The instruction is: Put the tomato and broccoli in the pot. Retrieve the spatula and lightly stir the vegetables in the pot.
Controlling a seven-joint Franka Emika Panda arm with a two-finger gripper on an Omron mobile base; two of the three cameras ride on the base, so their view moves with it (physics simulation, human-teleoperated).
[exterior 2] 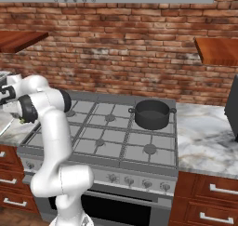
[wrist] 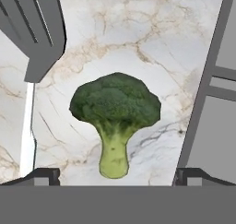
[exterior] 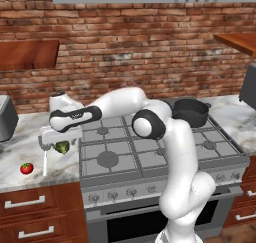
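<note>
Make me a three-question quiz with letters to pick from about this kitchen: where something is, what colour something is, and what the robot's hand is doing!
1. Where is the pot?
A. on the stove
B. on the floor
C. on a shelf

2. What colour is the tomato?
A. yellow
B. red
C. purple

3. How is the gripper?
A. shut on the spatula
B. shut on the tomato
C. open above the broccoli

Answers:
1 A, it stands on a back burner.
2 B, it lies bright red on the marble counter.
3 C, the fingertips stand wide either side of the broccoli.
</note>
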